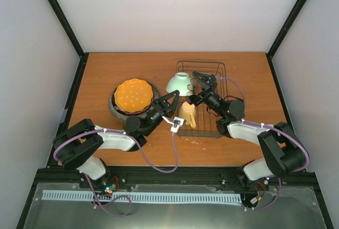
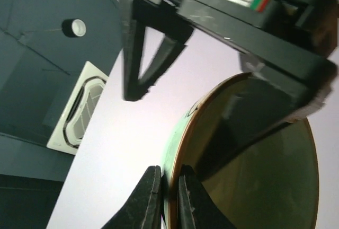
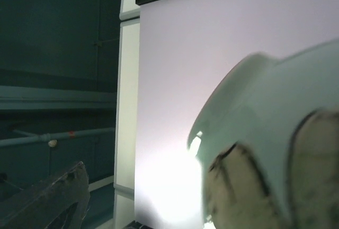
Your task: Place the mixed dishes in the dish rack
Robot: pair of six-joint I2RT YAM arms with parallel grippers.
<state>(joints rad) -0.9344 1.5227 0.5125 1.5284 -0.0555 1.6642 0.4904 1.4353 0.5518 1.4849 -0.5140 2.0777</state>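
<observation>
- The wooden table [image 1: 106,144] bears the black wire dish rack [image 1: 200,62], from which every place below is reckoned.
- Left of the rack and near it, three plates lie stacked. The grey speckled plate [image 1: 113,106] is lowest, then the dark-rimmed plate [image 1: 152,92], and the orange white-dotted scalloped plate [image 1: 133,95] is on top.
- The pale green bowl [image 1: 180,83] [image 2: 249,186] [image 3: 254,107] hangs tilted at the rack's left rim, toward its far end.
- The yellow mug [image 1: 188,113] sits within the rack's near-left corner, just nearer than the bowl.
- The left gripper [image 1: 170,100] reaches in from the rack's left, between the stack and the mug. Its fingers [image 2: 151,197] pinch the bowl's rim.
- The right gripper [image 1: 204,82] is over the rack's far half with its jaws spread wide. One finger is inside the bowl.
</observation>
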